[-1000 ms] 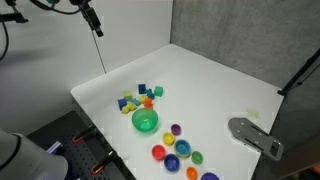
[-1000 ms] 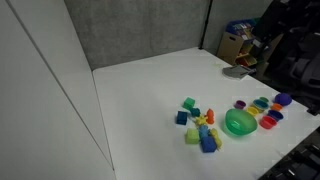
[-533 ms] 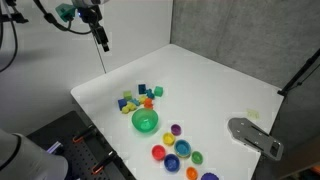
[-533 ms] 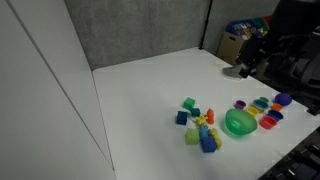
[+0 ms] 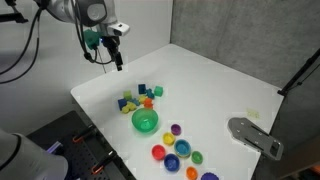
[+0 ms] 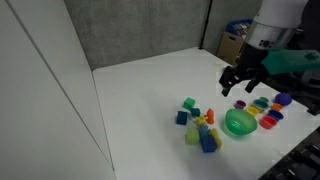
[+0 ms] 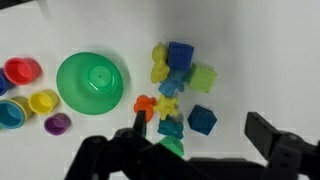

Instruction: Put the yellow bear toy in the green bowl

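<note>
The green bowl [image 5: 145, 121] [image 6: 240, 123] [image 7: 92, 82] stands empty on the white table. Beside it lies a cluster of small toys and blocks [image 5: 140, 97] [image 6: 199, 124]. In the wrist view a tiny rounded yellow figure, the yellow bear toy [image 7: 159, 70], lies at the cluster's far edge next to a blue block [image 7: 180, 54]. A second yellow, star-like piece [image 7: 167, 105] lies nearer the jaws. My gripper [image 5: 118, 62] [image 6: 240, 82] [image 7: 198, 118] hangs open and empty above the cluster, holding nothing.
Several small coloured cups [image 5: 175, 150] [image 6: 265, 108] [image 7: 30, 95] stand on the bowl's other side. An orange piece [image 7: 145, 103] and a dark blue block [image 7: 202, 120] lie under the jaws. A grey metal plate [image 5: 255, 135] sits at the table edge. Grey walls enclose the back.
The arm has come down from high up and moved over the table, so the gripper now hangs above the toy cluster. The toys and bowl have not moved.
</note>
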Controlling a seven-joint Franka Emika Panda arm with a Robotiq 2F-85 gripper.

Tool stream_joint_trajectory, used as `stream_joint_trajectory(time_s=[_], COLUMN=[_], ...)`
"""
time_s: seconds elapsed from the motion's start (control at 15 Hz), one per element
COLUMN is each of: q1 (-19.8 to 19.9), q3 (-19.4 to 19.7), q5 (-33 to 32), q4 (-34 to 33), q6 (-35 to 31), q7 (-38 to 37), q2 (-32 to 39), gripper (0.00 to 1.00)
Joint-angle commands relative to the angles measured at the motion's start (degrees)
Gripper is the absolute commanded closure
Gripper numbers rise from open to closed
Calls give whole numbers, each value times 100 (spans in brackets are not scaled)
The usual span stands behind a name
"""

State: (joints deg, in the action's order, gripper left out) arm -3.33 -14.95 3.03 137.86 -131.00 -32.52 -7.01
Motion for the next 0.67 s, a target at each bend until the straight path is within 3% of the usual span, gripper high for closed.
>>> stream_joint_trajectory(time_s=[0.0,0.6], q1=[-161,-617], q3=[188,618], q5=[-13,-169], q4=[16,175], q6=[-639,-1844], q7=[-26,-393], q2=[561,1794], gripper=[0,0])
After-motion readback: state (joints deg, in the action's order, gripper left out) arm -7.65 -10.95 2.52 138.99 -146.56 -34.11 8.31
